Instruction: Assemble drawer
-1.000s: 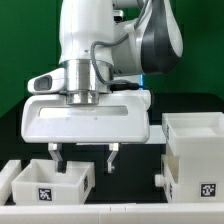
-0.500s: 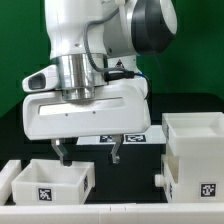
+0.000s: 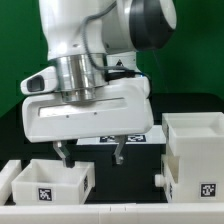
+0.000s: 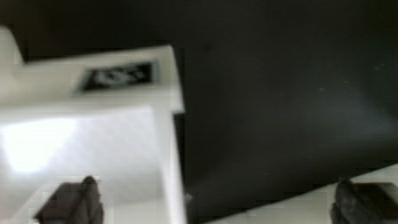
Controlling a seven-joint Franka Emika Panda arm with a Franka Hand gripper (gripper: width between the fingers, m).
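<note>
Jaws (image 3: 92,156) spread above empty tray (image 3: 52,181).

The arm (image 3: 90,40) had smooth, glossy white plastic shells that caught the light, with a darker grey glossy joint cover (image 3: 150,25) and a ribbed, metallic-looking silver collar (image 3: 78,78) above the hand. The gripper (image 3: 92,154) wore dark, matt fingers (image 3: 66,155), seen in the wrist view as dull black pads (image 4: 71,203). The small tray (image 3: 50,182) and the large casing (image 3: 195,155) looked like white plastic, smooth and faintly satin. Their tags (image 3: 46,193) looked like flat matt print, black on white. The table (image 3: 150,105) was a matt black surface without sheen. The marker board (image 3: 125,140) appeared flat, white and matt.
</note>
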